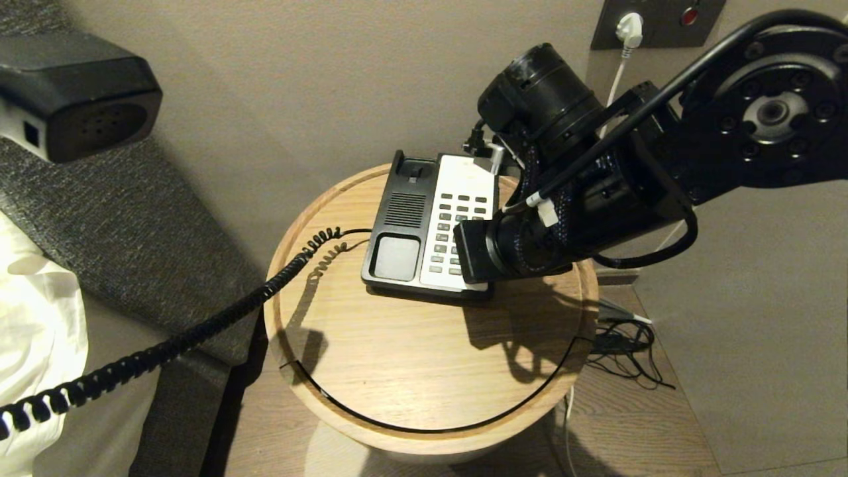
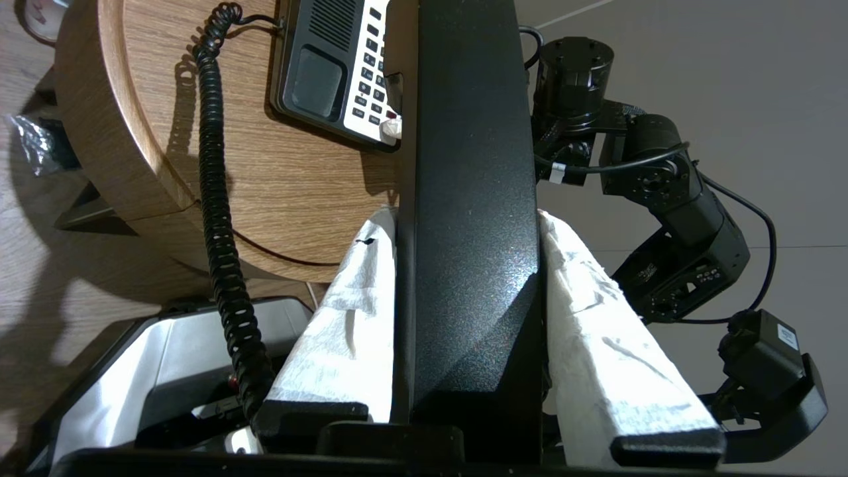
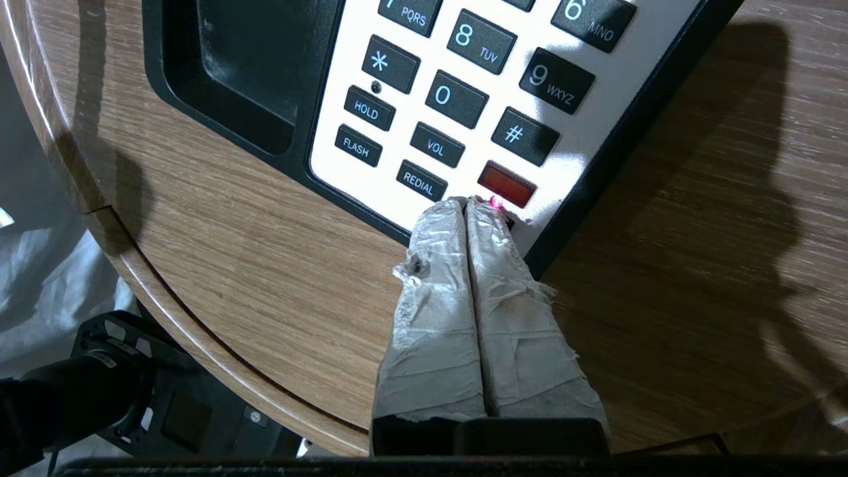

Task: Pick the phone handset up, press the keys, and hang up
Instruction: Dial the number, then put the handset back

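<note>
Black plastic, the phone handset point(image 2: 467, 218) was clamped lengthwise between the left gripper's point(image 2: 464, 225) padded fingers point(image 2: 344, 311), lifted clear of the phone base point(image 1: 430, 225). The right gripper point(image 3: 472, 205), fingertips pressed together, was poised at the keypad's near edge, beside the red key point(image 3: 507, 185).

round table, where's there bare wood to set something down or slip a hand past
Free: the front half of the round table, between the phone base and the near rim, in shadow only. Also a strip between the coiled cord and the base's front left corner. Crowded: the right side, where the right gripper, jaws shut, sits at the keypad's lower edge.
</note>
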